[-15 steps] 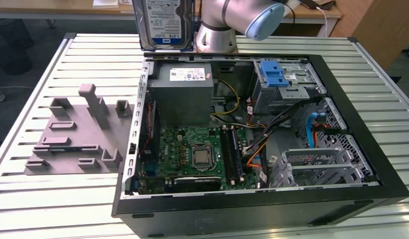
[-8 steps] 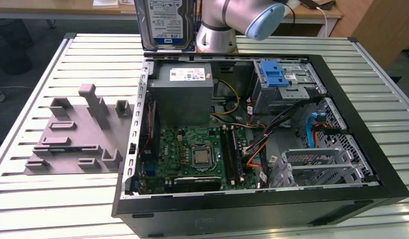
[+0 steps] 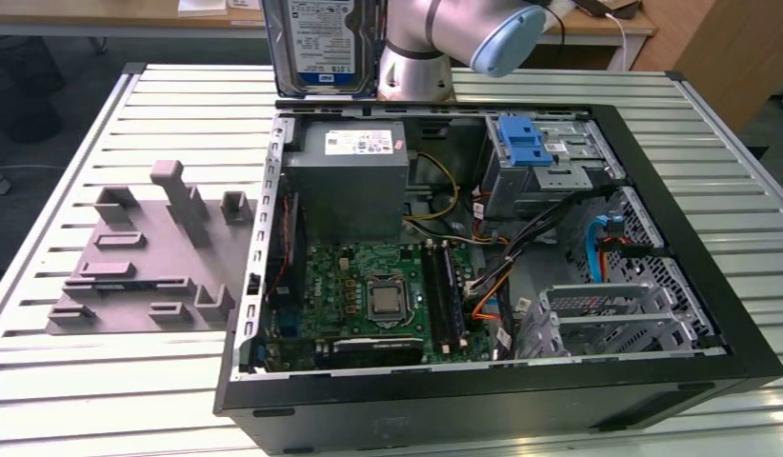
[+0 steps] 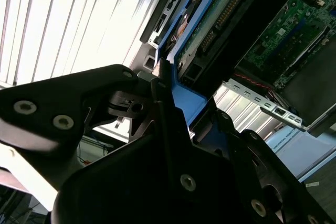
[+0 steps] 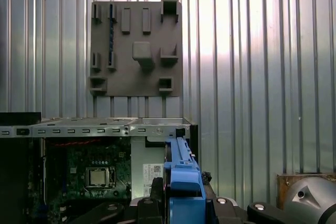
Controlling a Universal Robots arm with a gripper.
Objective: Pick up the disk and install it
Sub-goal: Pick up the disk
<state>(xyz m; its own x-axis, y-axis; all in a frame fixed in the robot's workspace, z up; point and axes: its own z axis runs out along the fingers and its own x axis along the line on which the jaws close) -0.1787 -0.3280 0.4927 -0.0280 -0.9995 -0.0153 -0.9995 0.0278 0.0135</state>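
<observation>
One disk [image 3: 322,43], upright in its blue carrier, hangs above the far wall of the open computer case [image 3: 493,414], toward the bench's [image 3: 61,381] far edge. Your gripper [image 5: 181,192] is pinching that carrier, with the grey fixture plate [image 3: 137,267] beside the case.

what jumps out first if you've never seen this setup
The open computer case dominates the slatted table, its green motherboard exposed. At its far edge in the exterior view, the gripper holds the disk upright by its blue carrier. A grey fixture plate lies on the exterior view's left.
</observation>
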